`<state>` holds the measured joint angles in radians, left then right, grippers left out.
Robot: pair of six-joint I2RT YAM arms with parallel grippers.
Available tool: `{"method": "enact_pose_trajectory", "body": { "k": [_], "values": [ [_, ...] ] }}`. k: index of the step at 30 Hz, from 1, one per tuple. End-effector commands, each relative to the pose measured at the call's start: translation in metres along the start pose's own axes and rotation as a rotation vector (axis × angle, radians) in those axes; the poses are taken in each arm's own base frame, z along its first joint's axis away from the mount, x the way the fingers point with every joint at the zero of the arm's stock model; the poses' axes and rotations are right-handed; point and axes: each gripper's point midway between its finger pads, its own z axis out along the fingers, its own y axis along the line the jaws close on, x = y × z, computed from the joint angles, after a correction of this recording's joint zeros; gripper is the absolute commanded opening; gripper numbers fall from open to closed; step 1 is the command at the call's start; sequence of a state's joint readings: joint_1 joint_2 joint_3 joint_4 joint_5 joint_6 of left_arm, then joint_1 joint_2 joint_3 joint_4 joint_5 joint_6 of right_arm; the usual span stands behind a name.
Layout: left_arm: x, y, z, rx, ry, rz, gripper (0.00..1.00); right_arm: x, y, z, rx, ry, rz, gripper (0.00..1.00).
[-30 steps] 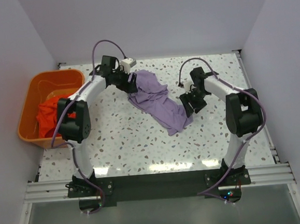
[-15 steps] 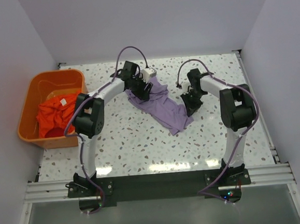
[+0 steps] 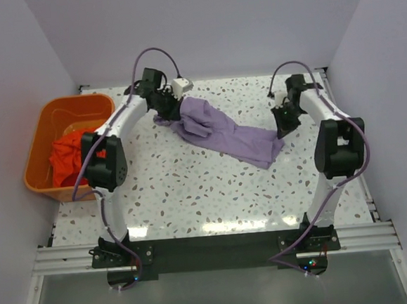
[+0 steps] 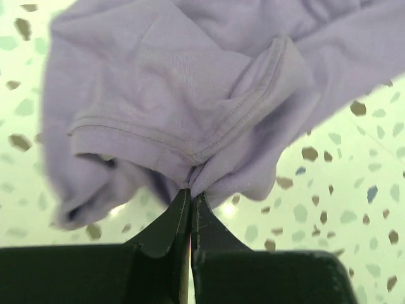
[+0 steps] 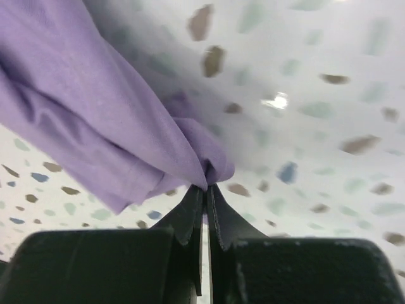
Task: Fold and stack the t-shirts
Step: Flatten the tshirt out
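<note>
1. The step in hand looks like spreading the lavender t-shirt [image 3: 223,133] flat before any fold. It lies bunched in a twisted band across the far half of the counter [image 3: 193,195], running from the far left down toward the right.
2. The left pincer [image 4: 190,193] is clamped tight on a gathered bit of seamed edge at the shirt's left end. The right pincer [image 5: 205,187] is likewise closed on a pinch of cloth at the right end. Each bite takes in puckered folds, so I judge that neither has a clean single edge.
3. Draw the two pincers apart evenly and a little upward, so the twist in the middle drops out rather than tightening into a rope.
4. Pull gently. The knit looks thin and stretchy, and so small a pinch could slip from the fingertips under a sharp tug.
5. Lay the cloth down toward the near middle of the counter, where both arms should reach well for the folds.
6. Check what is held. From the wrist views I cannot tell whether these are matching corners. If they are not, set the shirt down and take it again by the shoulders or the hem corners.
7. The orange-red t-shirt [image 3: 70,157] sits crumpled in the orange basket [image 3: 37,154] at the counter's left edge, right beside the left arm. Leave it until the lavender one is folded, then stack.
</note>
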<state>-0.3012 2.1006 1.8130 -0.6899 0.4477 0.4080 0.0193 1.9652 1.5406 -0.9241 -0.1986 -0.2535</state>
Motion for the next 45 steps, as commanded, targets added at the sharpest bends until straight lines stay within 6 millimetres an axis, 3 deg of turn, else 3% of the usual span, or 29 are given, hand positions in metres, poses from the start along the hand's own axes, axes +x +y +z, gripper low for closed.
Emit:
{"method": "enact_pose_trajectory", "body": {
  "k": [1,7,8,10,11,13,16,17,19,21,25,26,27,28,30,31,32,34,35,38,40,41,43,45],
  "values": [
    [-0.021,-0.008,-0.076,0.01,-0.053,0.074,0.0,-0.013,-0.04,-0.067,0.159,-0.094,-0.055,0.0],
    [0.056,-0.032,-0.116,0.09,0.126,0.148,0.0,0.009,-0.089,-0.09,0.265,-0.033,-0.086,0.0],
    [0.083,-0.037,-0.116,0.099,0.189,0.138,0.0,0.015,-0.096,-0.091,0.288,-0.004,-0.112,0.0],
    [0.102,-0.036,-0.129,0.07,0.218,0.162,0.0,0.028,-0.095,-0.089,0.269,0.041,-0.155,0.0],
    [0.12,-0.043,-0.128,0.088,0.256,0.146,0.0,0.032,-0.093,-0.089,0.255,0.055,-0.166,0.0],
    [0.133,-0.053,-0.131,0.111,0.279,0.137,0.0,0.041,-0.087,-0.083,0.22,0.081,-0.177,0.0],
    [0.131,-0.064,-0.124,0.15,0.254,0.06,0.0,0.039,-0.079,-0.071,0.188,0.089,-0.138,0.0],
    [0.126,-0.069,-0.121,0.17,0.233,0.006,0.0,0.033,-0.075,-0.067,0.182,0.082,-0.14,0.04],
    [0.12,-0.066,-0.109,0.174,0.206,-0.059,0.08,0.013,-0.078,-0.063,0.218,0.033,-0.114,0.14],
    [0.112,-0.057,-0.097,0.147,0.176,-0.163,0.07,-0.011,-0.082,-0.067,0.282,-0.023,-0.102,0.16],
    [0.093,-0.03,-0.085,0.065,0.111,-0.322,0.01,-0.057,-0.11,-0.073,0.429,-0.14,-0.052,0.0],
    [0.09,-0.025,-0.084,0.041,0.106,-0.373,0.0,-0.061,-0.116,-0.065,0.443,-0.127,-0.043,0.0],
    [0.09,-0.02,-0.082,0.022,0.105,-0.395,0.0,-0.073,-0.123,-0.074,0.476,-0.157,-0.032,0.0],
    [0.091,-0.009,-0.081,-0.021,0.104,-0.419,0.04,-0.077,-0.131,-0.071,0.508,-0.155,-0.014,0.0],
    [0.093,-0.002,-0.081,-0.054,0.103,-0.494,0.27,-0.086,-0.133,-0.08,0.528,-0.178,-0.012,0.03],
    [0.098,0.002,-0.083,-0.066,0.111,-0.517,0.35,-0.084,-0.132,-0.081,0.532,-0.164,-0.018,0.26],
    [0.1,0.003,-0.084,-0.078,0.117,-0.528,0.45,-0.084,-0.128,-0.089,0.53,-0.175,-0.025,0.43],
    [0.098,0.0,-0.09,-0.082,0.095,-0.501,0.52,-0.072,-0.116,-0.093,0.485,-0.159,-0.045,0.69],
    [0.096,-0.002,-0.094,-0.079,0.082,-0.464,0.57,-0.07,-0.102,-0.091,0.413,-0.171,-0.062,0.7],
    [0.081,-0.019,-0.102,-0.013,0.016,-0.355,0.58,-0.038,-0.057,-0.101,0.28,-0.143,-0.137,0.68],
    [0.078,-0.04,-0.096,0.023,0.039,-0.277,0.58,-0.007,-0.019,-0.092,0.129,-0.085,-0.21,0.63],
    [0.078,-0.048,-0.092,0.042,0.052,-0.227,0.57,0.011,0.002,-0.078,0.082,-0.031,-0.247,0.61],
    [0.076,-0.072,-0.08,0.086,0.064,-0.168,0.57,0.028,0.028,-0.073,0.011,-0.001,-0.317,0.57],
    [0.071,-0.088,-0.069,0.121,0.065,-0.133,0.56,0.047,0.05,-0.054,-0.021,0.064,-0.366,0.55]
  ]
}}
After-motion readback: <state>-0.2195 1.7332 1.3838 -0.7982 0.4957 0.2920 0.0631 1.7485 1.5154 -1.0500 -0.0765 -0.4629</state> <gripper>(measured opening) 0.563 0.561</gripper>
